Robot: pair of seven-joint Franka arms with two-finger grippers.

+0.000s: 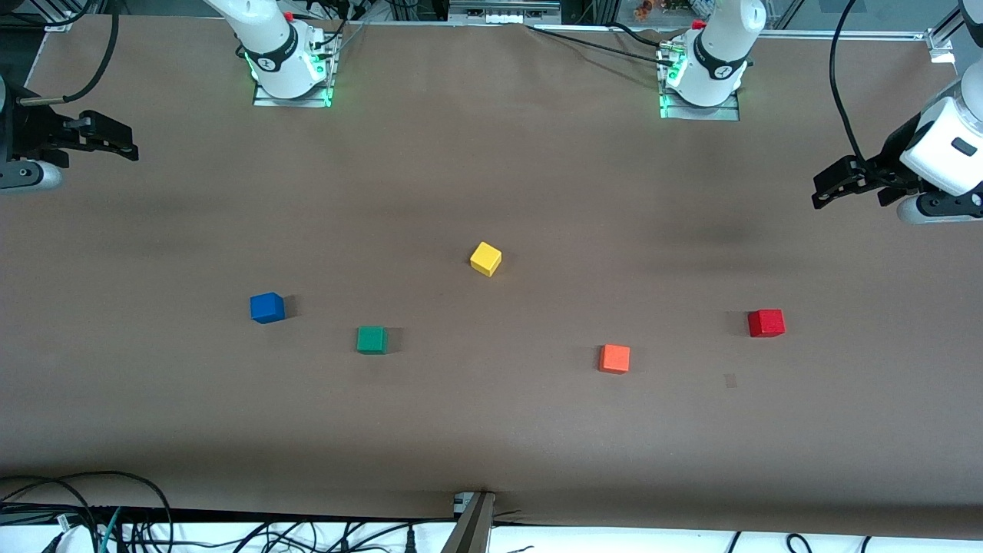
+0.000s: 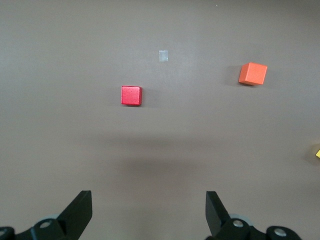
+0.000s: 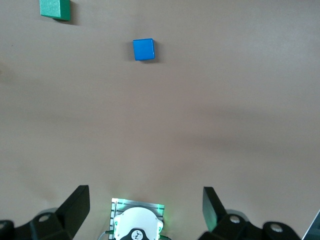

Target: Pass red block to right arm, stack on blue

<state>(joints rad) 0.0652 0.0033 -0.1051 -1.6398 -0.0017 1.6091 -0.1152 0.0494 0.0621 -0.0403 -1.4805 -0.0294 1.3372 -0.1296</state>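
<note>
On the bare brown table (image 1: 491, 430), my left gripper (image 1: 833, 187) and right gripper (image 1: 115, 142) hang spread and empty over its ends, the red block (image 1: 766, 322) lying toward my left arm's end, well apart from the blue (image 1: 267, 307).

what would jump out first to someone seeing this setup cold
Five bright cubes are scattered on the brown table: the red block toward the left arm's end, the blue block toward the right arm's end, with orange, green and yellow cubes between them. The left gripper and right gripper hang open over opposite table ends, holding nothing.
</note>
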